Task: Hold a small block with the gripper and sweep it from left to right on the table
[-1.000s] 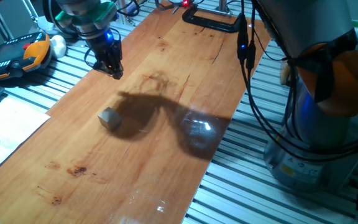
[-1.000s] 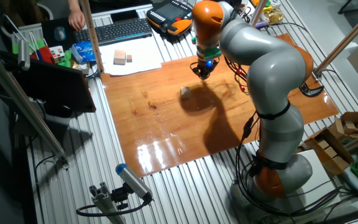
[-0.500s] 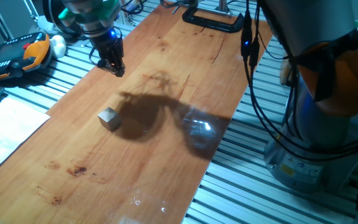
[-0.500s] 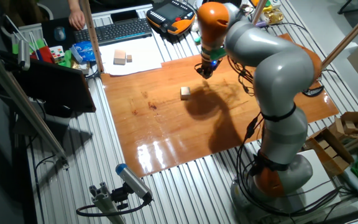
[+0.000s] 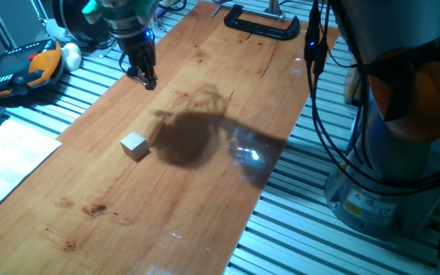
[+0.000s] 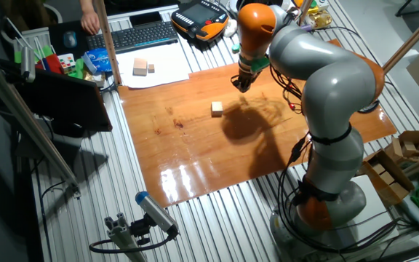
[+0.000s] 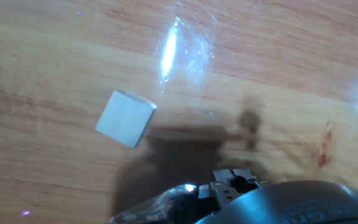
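One long bench (image 5: 205, 176) carries everything. Above its far left edge hangs the tool (image 5: 147, 78), holding nothing; its jaws are fully shut. Mid-bench the small block (image 5: 134, 145) lies loose, well apart; an off-centre descent could knock it askew.

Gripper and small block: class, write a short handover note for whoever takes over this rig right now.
Gripper: above the table's far edge, holding nothing; its jaws are shut.
Small block: lying free on the table, apart from the gripper, also visible in the hand view.
Done: nothing; block not grasped.
Left: move to the block, grip it, sweep it left to right across the board.
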`<state>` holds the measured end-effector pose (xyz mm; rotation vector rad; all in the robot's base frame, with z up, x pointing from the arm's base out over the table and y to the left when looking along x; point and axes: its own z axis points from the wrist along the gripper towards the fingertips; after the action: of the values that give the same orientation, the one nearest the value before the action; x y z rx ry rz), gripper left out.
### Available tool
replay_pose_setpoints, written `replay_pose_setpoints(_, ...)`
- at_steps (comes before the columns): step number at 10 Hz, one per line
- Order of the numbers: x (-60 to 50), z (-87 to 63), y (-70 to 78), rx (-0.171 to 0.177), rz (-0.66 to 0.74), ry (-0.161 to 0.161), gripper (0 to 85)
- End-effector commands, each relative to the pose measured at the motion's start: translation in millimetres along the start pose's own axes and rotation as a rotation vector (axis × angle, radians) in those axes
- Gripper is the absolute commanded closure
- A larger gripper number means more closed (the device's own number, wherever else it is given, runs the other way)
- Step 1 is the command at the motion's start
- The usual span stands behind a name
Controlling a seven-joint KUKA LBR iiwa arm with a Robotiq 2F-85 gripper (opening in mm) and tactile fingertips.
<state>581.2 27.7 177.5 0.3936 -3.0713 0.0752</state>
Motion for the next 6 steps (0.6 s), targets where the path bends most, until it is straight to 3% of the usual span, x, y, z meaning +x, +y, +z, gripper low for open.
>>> replay_pose_setpoints(1, 0.1, -0.6, 0.4, 0.004, -0.008, -0.016, 84.3)
replay_pose_setpoints(4, -0.4, -0.7, 1.9, 0.004, -0.03, -0.031, 84.3)
replay_pose_setpoints(6, -1.2, -1.3, 4.7, -0.002, -0.025, -0.023, 84.3)
